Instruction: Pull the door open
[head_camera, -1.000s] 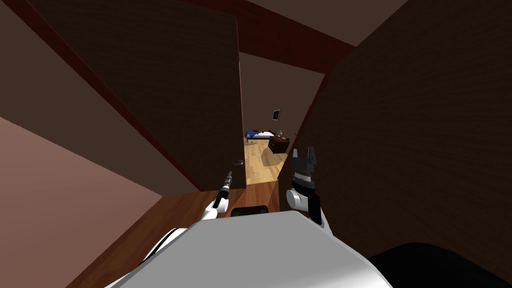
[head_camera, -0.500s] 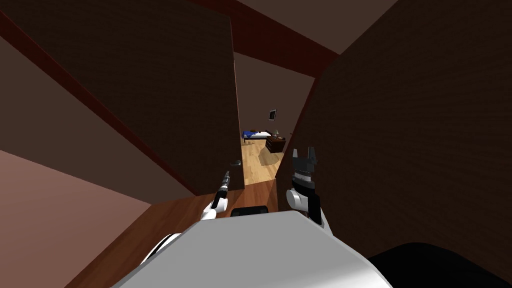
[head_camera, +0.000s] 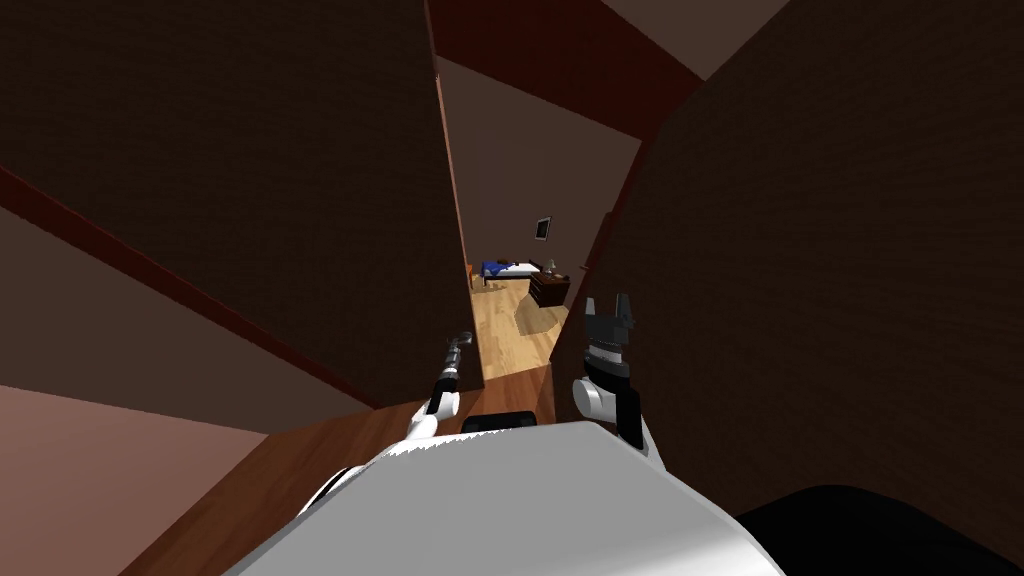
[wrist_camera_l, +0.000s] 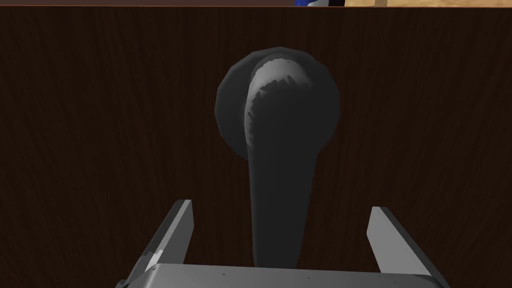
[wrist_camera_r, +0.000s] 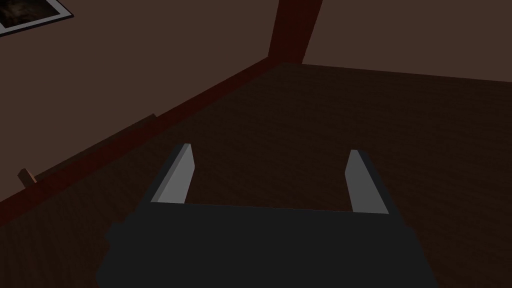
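Observation:
The dark brown door (head_camera: 300, 200) stands ajar on my left, its free edge turned toward me. Its dark grey lever handle (head_camera: 464, 337) sits near that edge. In the left wrist view the handle (wrist_camera_l: 280, 150) hangs down from a round rose, straight between my fingers. My left gripper (wrist_camera_l: 280, 227) is open, with one finger (wrist_camera_l: 175, 230) on each side of the lever and not touching it; in the head view the left gripper (head_camera: 457, 347) is right at the handle. My right gripper (head_camera: 610, 306) is open and holds nothing, beside a dark panel.
A dark brown panel (head_camera: 850, 250) with red trim stands close on my right. Through the narrow gap lies a room with a light wood floor (head_camera: 515, 335), a blue bed (head_camera: 500, 268) and a dark nightstand (head_camera: 550, 290). Reddish wood floor (head_camera: 300, 450) is under me.
My left gripper has moved forward up to the handle. The door's free edge has swung leftward, and the head view has shifted with my own move. The right arm is unchanged.

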